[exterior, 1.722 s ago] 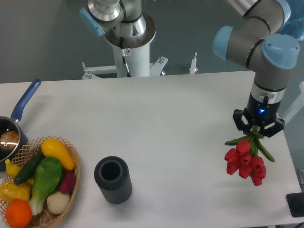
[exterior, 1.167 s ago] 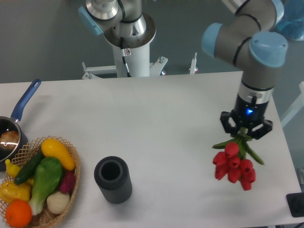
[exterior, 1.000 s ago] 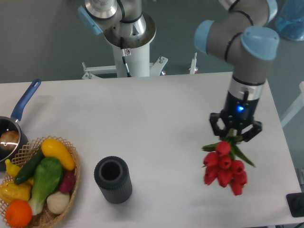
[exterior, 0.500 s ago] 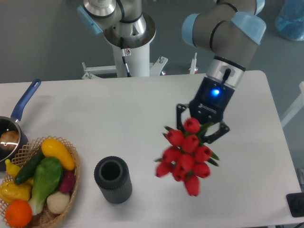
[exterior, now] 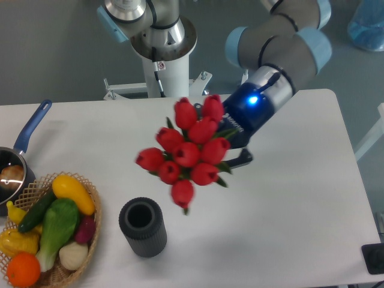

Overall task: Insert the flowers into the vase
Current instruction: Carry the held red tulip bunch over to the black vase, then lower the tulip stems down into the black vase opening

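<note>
My gripper (exterior: 231,144) is shut on the stems of the flowers (exterior: 187,150), a bunch of red tulip buds held in the air above the middle of the table with the buds turned up and toward the camera. The buds hide most of the fingers; one dark fingertip (exterior: 242,158) shows at the right. The vase (exterior: 143,227), dark grey and ribbed with its round mouth open, stands upright on the table below and left of the bunch, apart from it.
A wicker basket (exterior: 90,234) of vegetables and fruit sits at the front left. A blue-handled saucepan (exterior: 27,133) lies at the left edge. The robot's white base column (exterior: 163,60) stands behind the table. A dark object (exterior: 373,258) sits at the front right corner.
My gripper has carried the flowers from the right side of the table leftward and up, and has turned them so the buds point up instead of hanging down. The vase has not moved.
</note>
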Controlling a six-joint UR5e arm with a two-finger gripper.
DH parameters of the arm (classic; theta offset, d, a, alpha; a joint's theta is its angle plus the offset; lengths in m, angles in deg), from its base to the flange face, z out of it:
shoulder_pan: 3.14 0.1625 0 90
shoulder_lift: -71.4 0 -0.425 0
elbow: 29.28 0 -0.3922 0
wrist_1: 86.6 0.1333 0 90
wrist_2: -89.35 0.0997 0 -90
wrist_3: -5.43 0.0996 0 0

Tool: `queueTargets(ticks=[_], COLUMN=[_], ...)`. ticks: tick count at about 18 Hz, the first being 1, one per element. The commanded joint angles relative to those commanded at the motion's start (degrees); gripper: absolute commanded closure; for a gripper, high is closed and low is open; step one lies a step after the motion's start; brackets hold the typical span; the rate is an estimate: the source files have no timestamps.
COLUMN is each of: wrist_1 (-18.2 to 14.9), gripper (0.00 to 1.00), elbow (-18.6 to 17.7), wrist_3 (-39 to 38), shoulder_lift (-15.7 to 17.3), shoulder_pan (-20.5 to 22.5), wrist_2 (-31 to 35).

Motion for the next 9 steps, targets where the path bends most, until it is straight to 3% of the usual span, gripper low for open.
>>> queueTargets(ticks=[4, 9], wrist_1=[0.00, -0.09], gripper=[1.00, 1.00], elbow=[3.18, 2.31], wrist_3=[0.09, 0.09], shoulder_lift=[-4.23, -4.77], shoulder_pan=[-3.16, -5.45], wrist_2=[-1.42, -3.09])
